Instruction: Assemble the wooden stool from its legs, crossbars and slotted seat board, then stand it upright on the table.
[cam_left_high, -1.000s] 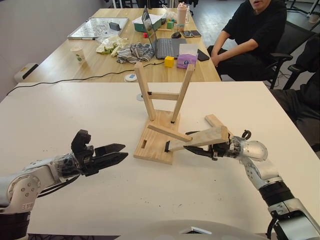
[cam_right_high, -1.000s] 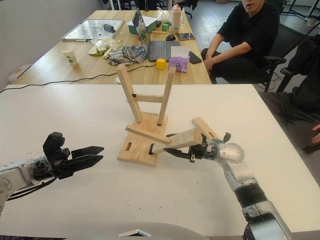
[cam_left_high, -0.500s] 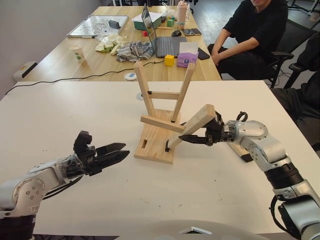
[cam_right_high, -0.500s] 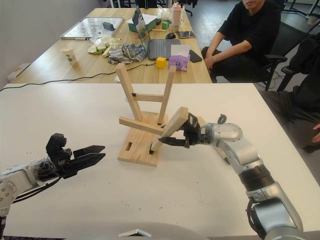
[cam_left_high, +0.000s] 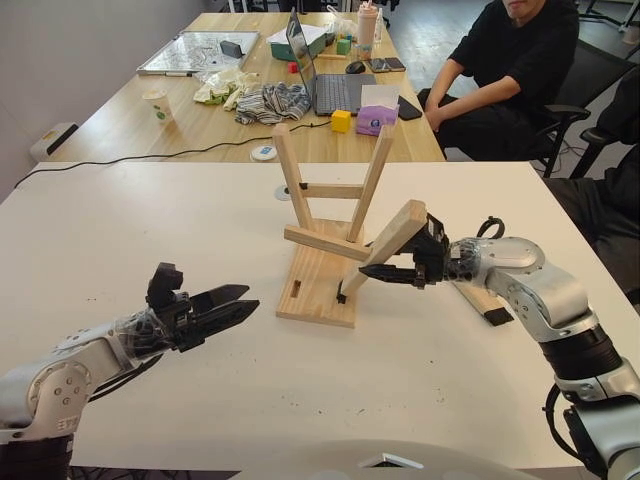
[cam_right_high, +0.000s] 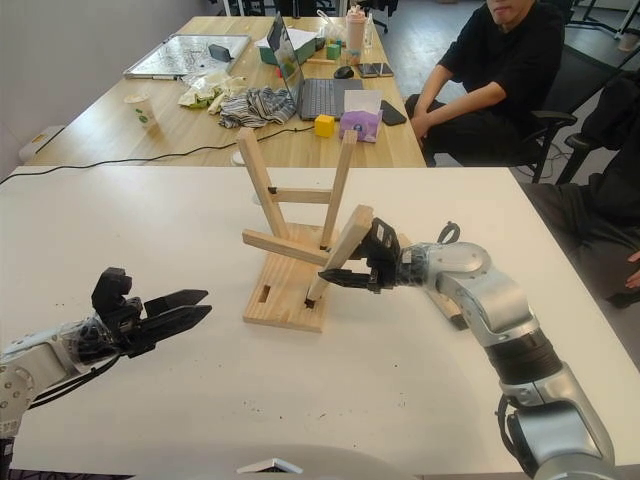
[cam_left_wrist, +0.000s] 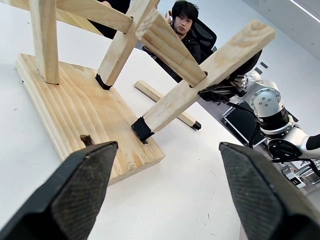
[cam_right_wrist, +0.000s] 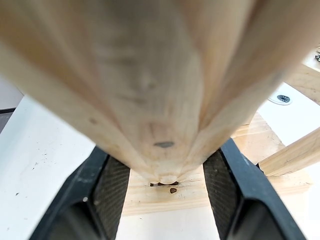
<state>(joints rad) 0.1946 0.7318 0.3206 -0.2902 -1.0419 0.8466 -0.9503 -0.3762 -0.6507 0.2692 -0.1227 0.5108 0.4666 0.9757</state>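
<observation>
We are about halfway through the stool, by our reckoning. The seat board (cam_left_high: 318, 285) is lying flat in the middle of the table (cam_left_high: 150, 230), and at its twelve o'clock end two legs (cam_left_high: 292, 178) are already standing in their slots, joined by a crossbar (cam_left_high: 332, 190). Our right gripper (cam_left_high: 385, 262), coming in from three o'clock of the board, has its fingers clamped around a third leg (cam_left_high: 392, 238). That leg is leaning steeply rather than standing, with its dark foot touching the board at the five o'clock corner slot; we cannot tell whether it is seated in the slot. A second crossbar (cam_left_high: 322, 242) is fixed to it and is reaching across toward ten o'clock, in front of the standing pair. The slot (cam_left_high: 296, 289) at the board's seven o'clock corner is open and waiting. The fourth leg (cam_left_high: 478, 299) is lying on the table at four o'clock of the board, beside our right arm. Our left gripper (cam_left_high: 245, 302) is hovering low at eight o'clock, well apart from the board, fingers spread and holding nothing. We are judging that what is left is righting and seating this leg, fitting the last one, and then turning the stool onto its feet.
</observation>
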